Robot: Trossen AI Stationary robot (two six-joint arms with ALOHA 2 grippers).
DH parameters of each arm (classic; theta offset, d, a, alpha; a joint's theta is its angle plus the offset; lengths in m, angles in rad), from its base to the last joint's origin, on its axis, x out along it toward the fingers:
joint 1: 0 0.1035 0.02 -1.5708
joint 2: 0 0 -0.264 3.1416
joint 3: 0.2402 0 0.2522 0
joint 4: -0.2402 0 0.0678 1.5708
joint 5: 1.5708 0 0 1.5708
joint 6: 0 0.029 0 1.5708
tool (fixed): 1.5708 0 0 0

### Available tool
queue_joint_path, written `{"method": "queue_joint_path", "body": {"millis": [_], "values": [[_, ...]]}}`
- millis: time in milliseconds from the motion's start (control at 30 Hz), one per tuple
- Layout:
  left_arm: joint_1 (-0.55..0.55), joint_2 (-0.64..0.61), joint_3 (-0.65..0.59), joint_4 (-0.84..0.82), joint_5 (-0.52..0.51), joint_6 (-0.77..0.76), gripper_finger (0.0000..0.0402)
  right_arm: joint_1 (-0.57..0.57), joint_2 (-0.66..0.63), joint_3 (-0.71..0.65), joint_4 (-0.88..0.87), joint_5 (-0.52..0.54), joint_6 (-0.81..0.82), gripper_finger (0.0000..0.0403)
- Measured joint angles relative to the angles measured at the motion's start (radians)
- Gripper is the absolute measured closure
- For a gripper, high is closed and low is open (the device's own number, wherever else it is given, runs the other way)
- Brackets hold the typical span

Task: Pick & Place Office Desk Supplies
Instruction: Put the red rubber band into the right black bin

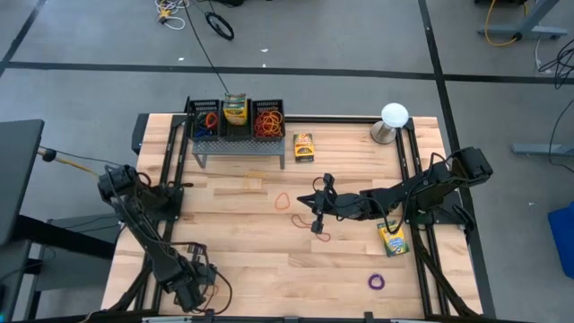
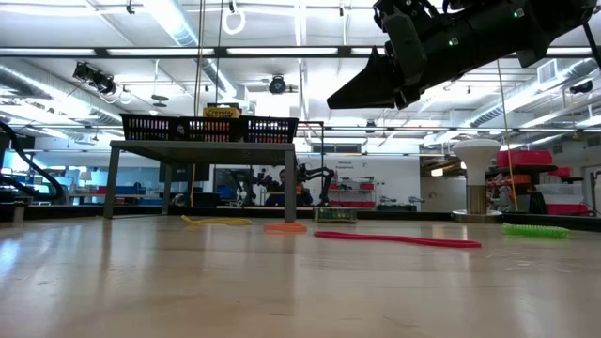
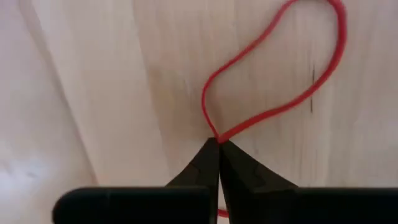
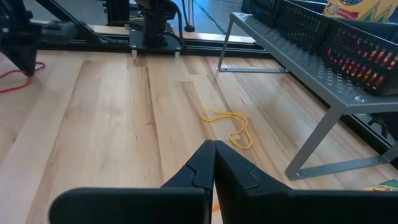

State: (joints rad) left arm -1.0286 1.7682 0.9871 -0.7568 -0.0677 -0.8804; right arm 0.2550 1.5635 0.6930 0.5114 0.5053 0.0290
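The left gripper (image 3: pixel 217 142) sits low at the near left of the pale wooden table (image 1: pixel 269 265). Its fingers are pressed together, pinching one end of a red rubber band (image 3: pixel 273 81) whose loop spreads over the boards. The right gripper (image 4: pixel 213 144) hangs over the table's middle, closed on nothing, with a second red band (image 1: pixel 320 235) just near of it and an orange band (image 1: pixel 282 199) to its left.

A metal rack (image 1: pixel 238 154) with three black baskets stands at the far edge, a crayon box (image 1: pixel 304 147) to its right. Another crayon box (image 1: pixel 392 240) and a purple band (image 1: pixel 377 282) lie near right. Beyond is grey floor (image 1: pixel 359 45) with trailing cables, and ceiling strip lights (image 2: pixel 178 19) above.
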Motion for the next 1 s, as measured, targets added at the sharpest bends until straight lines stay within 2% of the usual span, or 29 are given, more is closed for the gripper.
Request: {"method": "queue_joint_path", "body": {"millis": [300,500,767,1000], "values": [[0.000,0.001,0.139,-0.063,-0.204,0.107,0.0398,0.000,0.000,0.000,0.000,0.000,0.000,0.0389],[0.020,-0.002,0.117,-0.023,-0.381,0.204,0.0398,0.000,0.000,0.000,0.000,0.000,0.000,0.0389],[0.177,-0.007,-0.017,0.323,-0.338,0.571,0.0399,0.000,0.000,0.000,0.000,0.000,0.000,0.0389],[0.348,-0.072,-0.194,0.783,-0.237,0.812,0.0399,0.000,0.000,0.000,0.000,0.000,0.000,0.0389]]}}
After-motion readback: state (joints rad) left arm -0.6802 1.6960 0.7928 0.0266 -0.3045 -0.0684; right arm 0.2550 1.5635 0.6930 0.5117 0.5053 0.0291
